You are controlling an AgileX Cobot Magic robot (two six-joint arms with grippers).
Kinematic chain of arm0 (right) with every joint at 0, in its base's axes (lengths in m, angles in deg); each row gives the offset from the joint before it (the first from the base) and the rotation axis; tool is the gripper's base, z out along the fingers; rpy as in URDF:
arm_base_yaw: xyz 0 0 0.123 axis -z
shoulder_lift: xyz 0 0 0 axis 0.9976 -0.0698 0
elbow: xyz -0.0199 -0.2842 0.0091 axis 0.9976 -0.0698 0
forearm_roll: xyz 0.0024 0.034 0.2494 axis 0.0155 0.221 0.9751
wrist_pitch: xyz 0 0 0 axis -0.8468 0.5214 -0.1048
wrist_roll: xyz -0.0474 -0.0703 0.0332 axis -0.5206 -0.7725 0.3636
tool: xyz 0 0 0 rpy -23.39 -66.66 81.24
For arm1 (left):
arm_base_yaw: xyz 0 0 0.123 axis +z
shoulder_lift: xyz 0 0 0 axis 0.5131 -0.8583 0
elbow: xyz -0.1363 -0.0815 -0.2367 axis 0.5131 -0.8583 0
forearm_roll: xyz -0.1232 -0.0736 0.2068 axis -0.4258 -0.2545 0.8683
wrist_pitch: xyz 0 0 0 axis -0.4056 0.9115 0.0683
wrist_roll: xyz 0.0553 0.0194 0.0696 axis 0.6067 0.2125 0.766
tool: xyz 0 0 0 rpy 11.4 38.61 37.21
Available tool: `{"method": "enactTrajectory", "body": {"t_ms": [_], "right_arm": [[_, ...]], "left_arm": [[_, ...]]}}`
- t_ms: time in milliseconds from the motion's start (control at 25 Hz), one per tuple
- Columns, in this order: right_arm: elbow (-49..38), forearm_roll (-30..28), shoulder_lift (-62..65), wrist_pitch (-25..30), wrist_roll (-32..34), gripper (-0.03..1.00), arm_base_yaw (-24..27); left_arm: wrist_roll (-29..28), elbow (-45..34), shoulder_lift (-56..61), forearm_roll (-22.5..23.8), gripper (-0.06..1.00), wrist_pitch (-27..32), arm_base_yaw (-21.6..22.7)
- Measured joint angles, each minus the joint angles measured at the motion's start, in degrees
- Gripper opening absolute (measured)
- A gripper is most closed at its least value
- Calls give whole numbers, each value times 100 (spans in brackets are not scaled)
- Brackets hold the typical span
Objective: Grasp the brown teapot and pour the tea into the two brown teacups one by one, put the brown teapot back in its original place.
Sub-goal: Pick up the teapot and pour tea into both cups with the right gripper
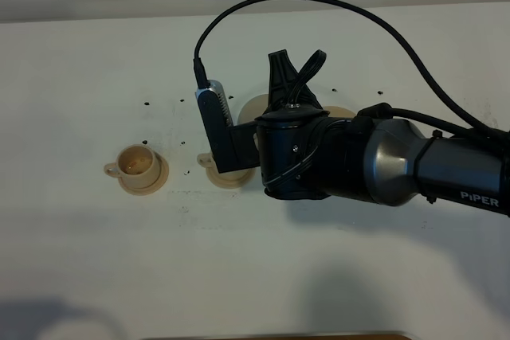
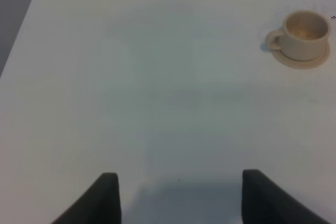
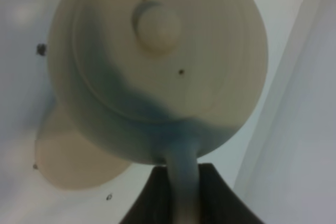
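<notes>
Exterior high cam: steep look down on the worktop [image 1: 80, 260], mid range; right arm [image 1: 398, 165] fills centre-right. Left wrist cam: low, facing forward across worktop, teacup [image 2: 303, 35] far at upper right; same teacup sits centre-left in exterior view. Right wrist cam: very close, teapot [image 3: 157, 66] lid fills the frame.

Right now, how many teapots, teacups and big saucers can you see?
Teapots: 1, the brown teapot
Teacups: 2, the left teacup and the second teacup, mostly hidden
Big saucers: 1, the big saucer
Total: 4
</notes>
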Motion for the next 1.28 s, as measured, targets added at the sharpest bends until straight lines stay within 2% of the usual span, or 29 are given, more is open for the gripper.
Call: {"method": "enactTrajectory", "body": {"t_ms": [1280], "right_arm": [[0, -395, 0, 22, -180, 11, 0]], "left_arm": [[0, 0, 0, 0, 49, 0, 0]]}}
